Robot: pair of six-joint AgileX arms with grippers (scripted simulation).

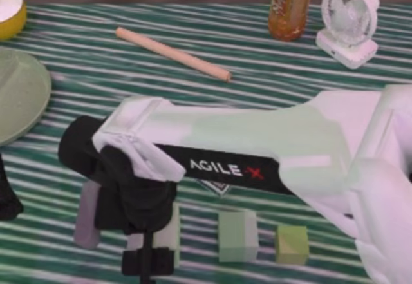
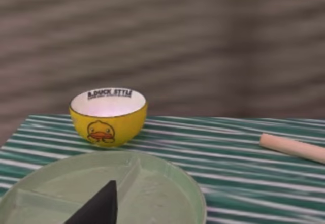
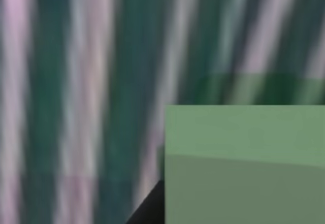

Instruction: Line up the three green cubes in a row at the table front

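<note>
Three green cubes stand in a row along the table (image 1: 193, 97) front. The large pale mint cube (image 1: 171, 231) is at the left, half hidden under my right gripper (image 1: 149, 252). In the right wrist view this cube (image 3: 244, 163) fills one side, with a black fingertip (image 3: 150, 209) flush against its face, so the gripper is shut on it. The medium pale mint cube (image 1: 237, 236) sits to its right, a gap apart. The small olive-green cube (image 1: 291, 244) is farther right. My left gripper (image 1: 5, 200) is parked at the left edge.
A pale green plate (image 1: 19, 91) and a yellow duck bowl (image 2: 108, 116) lie at the back left. A wooden stick (image 1: 172, 54), an amber bottle (image 1: 290, 7) and a white fan (image 1: 347, 23) stand at the back. A grey piece at the left is part of the right gripper.
</note>
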